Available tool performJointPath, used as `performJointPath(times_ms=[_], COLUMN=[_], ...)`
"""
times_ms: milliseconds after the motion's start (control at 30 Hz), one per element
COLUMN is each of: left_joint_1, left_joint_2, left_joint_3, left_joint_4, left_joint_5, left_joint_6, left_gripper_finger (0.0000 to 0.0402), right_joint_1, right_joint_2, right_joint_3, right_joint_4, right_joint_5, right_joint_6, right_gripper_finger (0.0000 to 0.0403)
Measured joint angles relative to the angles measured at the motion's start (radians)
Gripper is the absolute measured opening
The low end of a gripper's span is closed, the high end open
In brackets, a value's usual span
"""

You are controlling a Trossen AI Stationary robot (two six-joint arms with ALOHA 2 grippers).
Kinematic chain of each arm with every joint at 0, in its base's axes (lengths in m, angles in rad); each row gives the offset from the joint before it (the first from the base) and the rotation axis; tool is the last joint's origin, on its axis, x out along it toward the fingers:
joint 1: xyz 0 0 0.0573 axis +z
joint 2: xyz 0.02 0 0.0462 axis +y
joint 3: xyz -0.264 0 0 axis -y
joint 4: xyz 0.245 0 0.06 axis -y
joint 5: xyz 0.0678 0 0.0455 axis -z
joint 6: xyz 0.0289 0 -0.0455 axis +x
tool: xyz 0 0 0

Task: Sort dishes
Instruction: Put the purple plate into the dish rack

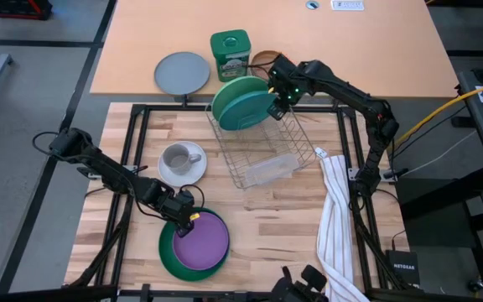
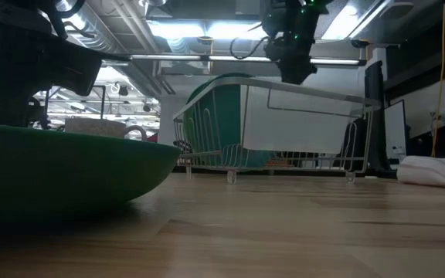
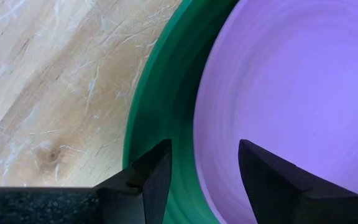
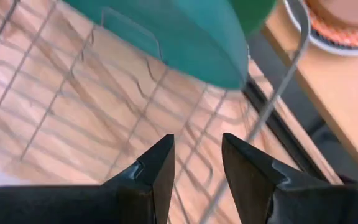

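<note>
A purple plate (image 1: 201, 241) lies in a dark green plate (image 1: 168, 252) near the table's front left. My left gripper (image 1: 189, 220) is open at their far-left rim: in the left wrist view (image 3: 205, 149) one finger stands over the green plate (image 3: 163, 81) and the other over the purple plate (image 3: 291, 81). A light green plate (image 1: 227, 89) and a teal plate (image 1: 246, 109) stand on edge in the wire rack (image 1: 262, 159). My right gripper (image 1: 275, 107) is open and empty just right of them, above the rack; the teal plate (image 4: 166, 31) lies ahead of it. A grey mug (image 1: 177, 157) sits on a white saucer (image 1: 184, 174). My left gripper points down with the purple plate's rim (image 3: 199, 134) between its two open fingers. Whether the fingers touch the rim, I cannot tell.
A flat grey plate (image 1: 182, 72), a green tin (image 1: 230, 54) and a brown, orange-rimmed plate (image 1: 264, 59) stand on the far table. A striped towel (image 1: 335, 214) lies at the right, reaching the front edge. Bare wood shows at the front centre.
</note>
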Motion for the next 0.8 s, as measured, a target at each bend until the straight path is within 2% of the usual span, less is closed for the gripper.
performJointPath(times_ms=[200, 433, 567, 800], left_joint_1=[0.0, 0.0, -0.001, -0.001], left_joint_2=[0.002, 0.039, 0.053, 0.053], left_joint_3=[0.0, 0.0, 0.0, 0.0], left_joint_4=[0.0, 0.004, 0.01, 0.025], left_joint_5=[0.0, 0.0, 0.0, -0.001], left_joint_6=[0.0, 0.008, 0.05, 0.076], left_gripper_finger=[0.0172, 0.0161, 0.0121, 0.002], right_joint_1=[0.029, 0.134, 0.195, 0.274], right_joint_2=[0.0, 0.0, 0.0, 0.0], right_joint_3=[0.038, 0.04, 0.04, 0.04], right_joint_4=[-0.117, -0.149, -0.151, -0.147], right_joint_5=[-0.017, -0.02, -0.021, -0.022], right_joint_6=[0.0, -0.001, -0.01, -0.03], right_gripper_finger=[0.0138, 0.0138, 0.0138, 0.0138])
